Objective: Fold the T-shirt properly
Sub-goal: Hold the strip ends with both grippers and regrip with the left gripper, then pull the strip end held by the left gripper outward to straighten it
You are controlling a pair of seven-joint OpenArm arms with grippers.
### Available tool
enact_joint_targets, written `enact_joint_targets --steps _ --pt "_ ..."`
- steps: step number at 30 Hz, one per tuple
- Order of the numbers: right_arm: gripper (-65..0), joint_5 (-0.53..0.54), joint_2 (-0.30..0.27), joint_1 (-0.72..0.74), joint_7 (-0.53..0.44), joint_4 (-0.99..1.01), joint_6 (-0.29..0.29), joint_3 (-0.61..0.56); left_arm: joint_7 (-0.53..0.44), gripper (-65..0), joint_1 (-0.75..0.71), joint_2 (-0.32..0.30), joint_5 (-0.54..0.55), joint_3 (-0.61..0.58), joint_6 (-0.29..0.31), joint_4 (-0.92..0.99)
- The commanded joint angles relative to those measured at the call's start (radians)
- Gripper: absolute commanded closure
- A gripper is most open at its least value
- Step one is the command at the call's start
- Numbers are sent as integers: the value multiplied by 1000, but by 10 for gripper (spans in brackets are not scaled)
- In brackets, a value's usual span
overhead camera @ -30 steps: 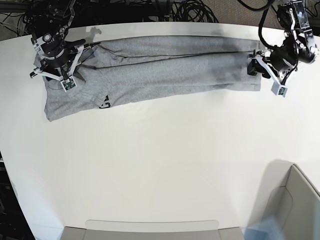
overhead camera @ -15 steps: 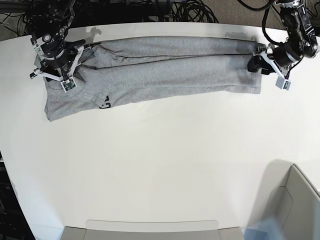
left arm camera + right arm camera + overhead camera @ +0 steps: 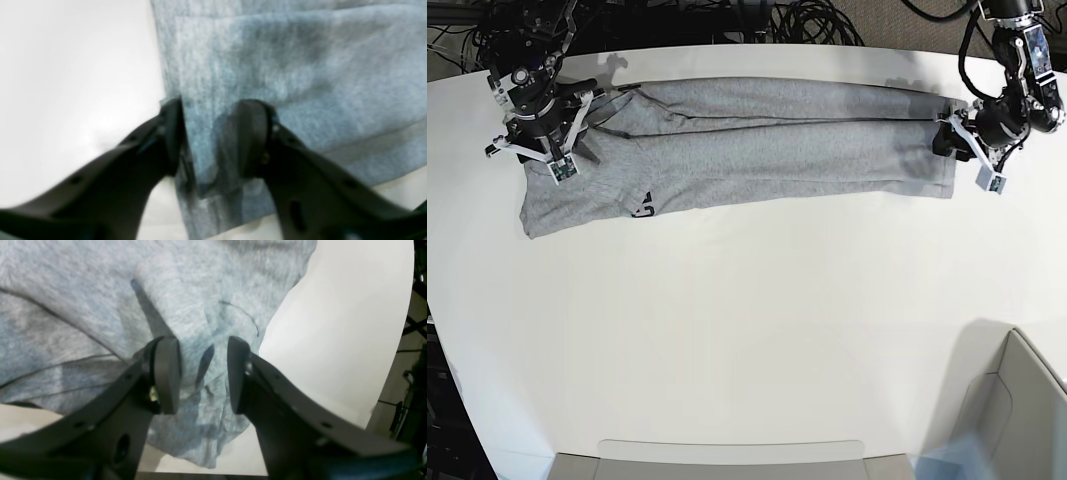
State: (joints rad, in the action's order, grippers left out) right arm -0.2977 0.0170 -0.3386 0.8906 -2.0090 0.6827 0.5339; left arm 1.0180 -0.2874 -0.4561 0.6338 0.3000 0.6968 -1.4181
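I am working on the grey T-shirt (image 3: 737,140), lying long across the top of the white table (image 3: 757,330). My left gripper (image 3: 208,133) is closing over its edge. My right gripper (image 3: 203,373) is half open around bunched cloth. I should grip that edge and straighten it.

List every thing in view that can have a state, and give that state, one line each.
T-shirt: folded lengthwise into a long band, flat on the table, a bit of black lettering showing at its near edge.
Left gripper: jaws astride the shirt's end edge, cloth between them, not fully closed.
Right gripper: jaws astride bunched cloth at the other end, gap still visible.
Table: white, carrying the shirt.
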Motion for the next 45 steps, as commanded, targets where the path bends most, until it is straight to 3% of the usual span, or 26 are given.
enact_joint_targets --steps 1,5,11,16,17,22,25,40,45 --pt "-235 2 -7 3 -12 -17 15 2 124 -185 -26 13 -59 -41 1 18" --pt "-235 2 -5 3 -12 -17 15 2 127 -10 -25 39 -61 -52 1 23" --pt "-235 2 -7 3 -12 -17 15 4 135 0 -20 44 -61 -46 1 21" --pt "-235 2 -7 3 -12 -17 15 4 186 0 3 44 -61 35 1 15" --pt "-235 2 -7 3 -12 -17 15 4 213 -15 3 44 -61 54 1 13" --pt "-235 2 -7 3 -12 -17 15 -2 258 -224 24 47 -61 175 1 -60" --pt "-235 2 -7 3 -12 -17 15 -2 259 -293 18 47 -61 207 1 -109" --pt "-234 2 -7 3 -12 -17 15 -2 270 -295 23 41 -64 212 1 -155" --pt "-234 2 -7 3 -12 -17 15 -4 270 -295 41 41 -142 212 1 -172"
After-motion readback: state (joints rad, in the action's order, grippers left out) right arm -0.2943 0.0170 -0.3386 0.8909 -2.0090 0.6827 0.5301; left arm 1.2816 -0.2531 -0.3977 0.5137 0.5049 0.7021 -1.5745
